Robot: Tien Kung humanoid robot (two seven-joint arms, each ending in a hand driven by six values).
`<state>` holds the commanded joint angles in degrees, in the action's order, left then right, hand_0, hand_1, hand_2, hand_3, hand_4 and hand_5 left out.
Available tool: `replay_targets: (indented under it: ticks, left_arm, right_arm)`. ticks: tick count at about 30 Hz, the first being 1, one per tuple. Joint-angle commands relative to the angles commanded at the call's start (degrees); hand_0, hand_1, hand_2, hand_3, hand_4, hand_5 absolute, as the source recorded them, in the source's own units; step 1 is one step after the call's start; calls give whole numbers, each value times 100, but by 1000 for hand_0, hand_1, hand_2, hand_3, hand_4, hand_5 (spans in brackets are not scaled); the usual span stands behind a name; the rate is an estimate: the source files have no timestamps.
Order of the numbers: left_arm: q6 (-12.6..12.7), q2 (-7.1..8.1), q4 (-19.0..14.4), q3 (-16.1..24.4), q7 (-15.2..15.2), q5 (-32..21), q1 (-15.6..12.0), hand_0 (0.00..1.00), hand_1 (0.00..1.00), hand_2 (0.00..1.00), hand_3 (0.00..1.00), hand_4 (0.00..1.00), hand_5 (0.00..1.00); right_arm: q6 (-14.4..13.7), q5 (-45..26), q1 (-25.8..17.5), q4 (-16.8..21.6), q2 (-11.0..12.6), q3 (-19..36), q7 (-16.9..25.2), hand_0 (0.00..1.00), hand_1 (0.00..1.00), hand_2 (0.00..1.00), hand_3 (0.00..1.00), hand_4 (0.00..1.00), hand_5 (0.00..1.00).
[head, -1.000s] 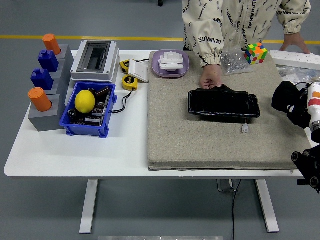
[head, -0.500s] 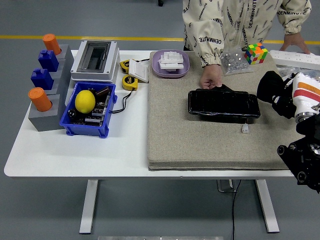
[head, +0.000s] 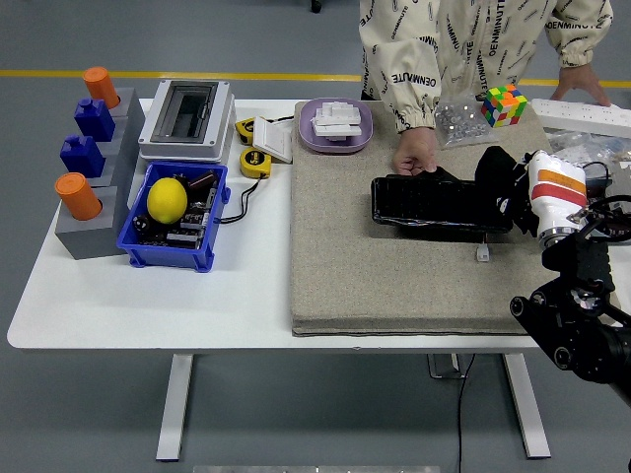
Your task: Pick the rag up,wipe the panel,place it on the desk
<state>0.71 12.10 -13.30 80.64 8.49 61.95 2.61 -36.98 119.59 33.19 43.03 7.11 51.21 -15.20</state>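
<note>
Panel (head: 440, 204), one robot hand (head: 498, 177), one rag (head: 449, 175)

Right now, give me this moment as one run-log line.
right hand at black panel right end | fingers: cannot tell | person's hand steadies panel | left arm not visible

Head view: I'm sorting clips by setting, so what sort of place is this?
Probably a robotics test lab or workshop: a white table on a grey floor with a yellow line, a blue parts bin, and tape measures.
</note>
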Motion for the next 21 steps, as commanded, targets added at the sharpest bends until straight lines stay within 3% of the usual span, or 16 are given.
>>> replay_targets:
  ticks: [21]
  left_arm:
    - [0,12,4,-19,1,-6,4,605,636,637,562,631,447]
  right_arm:
    - [0,-174,242,391,-201,-1174,-118,278,357,373,376,913,82]
